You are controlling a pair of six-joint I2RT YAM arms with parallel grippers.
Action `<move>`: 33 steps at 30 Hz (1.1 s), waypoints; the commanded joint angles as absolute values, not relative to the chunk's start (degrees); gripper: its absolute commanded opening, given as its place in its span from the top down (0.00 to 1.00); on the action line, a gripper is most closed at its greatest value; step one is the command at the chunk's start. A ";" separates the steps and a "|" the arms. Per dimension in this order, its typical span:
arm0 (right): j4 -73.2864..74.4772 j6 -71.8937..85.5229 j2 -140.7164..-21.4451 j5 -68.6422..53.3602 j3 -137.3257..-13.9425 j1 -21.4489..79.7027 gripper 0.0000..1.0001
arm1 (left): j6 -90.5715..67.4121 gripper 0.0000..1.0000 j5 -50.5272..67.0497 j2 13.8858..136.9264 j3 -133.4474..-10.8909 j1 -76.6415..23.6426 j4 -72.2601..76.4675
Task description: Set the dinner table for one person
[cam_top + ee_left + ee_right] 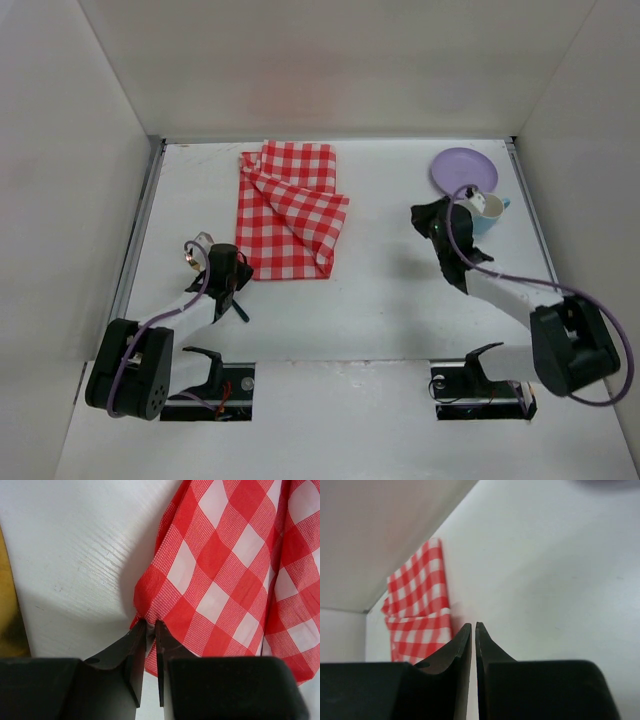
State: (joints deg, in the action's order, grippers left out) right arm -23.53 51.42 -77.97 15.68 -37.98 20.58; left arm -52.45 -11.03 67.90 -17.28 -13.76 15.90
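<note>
1. White and matte, the dinner table [380, 300] fills the floor of the top view. The place setting is not laid yet: most of what is on it sits in the far half, so each piece has to travel, and a careless drag toward 9 o'clock could catch the left rail [140, 230].
2. Red-and-white checked cloth [290, 215] lies around 11 o'clock from the table's centre, with an upper layer folded slantwise across it. The main risk, I judge, is that pulling one corner bunches the cloth or slides the whole piece instead of opening the fold.
3. Lilac plate [464, 168] rests at about 1 o'clock, well apart from the cloth. Nothing stands between them but bare tabletop.
4. Pale blue mug [490, 216] stands at the plate's 5 o'clock edge; whether they touch cannot be told. The right arm's wrist partly covers it, so a sideways swing could tip it or shove it into the plate.
5. Left gripper [150, 625] is clamped on the cloth's 7 o'clock corner. Only a small bite of fabric is pinched, so it may slip free under tension.
6. Right gripper [473, 626] has its fingers pressed together on nothing. It points toward the cloth at 9 o'clock and must part them before taking mug or plate.
</note>
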 commanded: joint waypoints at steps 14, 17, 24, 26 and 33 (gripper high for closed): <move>-24.43 43.59 -103.42 4.67 -57.29 28.52 0.23 | -52.30 0.59 -13.79 56.44 -16.52 -13.75 -0.42; -24.17 45.87 -109.84 0.80 -62.82 28.08 0.26 | -51.86 0.53 -15.29 54.41 -17.49 -13.84 -3.95; -23.20 50.27 -116.98 -3.51 -69.51 27.38 0.40 | -51.86 0.53 -13.10 62.48 -20.65 -14.10 -2.73; -23.55 50.71 -118.12 -3.95 -70.83 27.29 0.50 | -52.47 0.53 -12.83 64.85 -21.00 -14.37 -0.97; -26.18 52.64 -116.99 -4.48 -71.46 27.20 0.87 | -52.38 0.81 -11.87 66.62 -20.31 -14.19 3.07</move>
State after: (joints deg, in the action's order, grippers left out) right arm -21.87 51.13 -119.39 -3.73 -70.11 27.44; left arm -52.66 -13.56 66.06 -21.61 -13.89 3.88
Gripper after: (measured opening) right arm 0.153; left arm 0.216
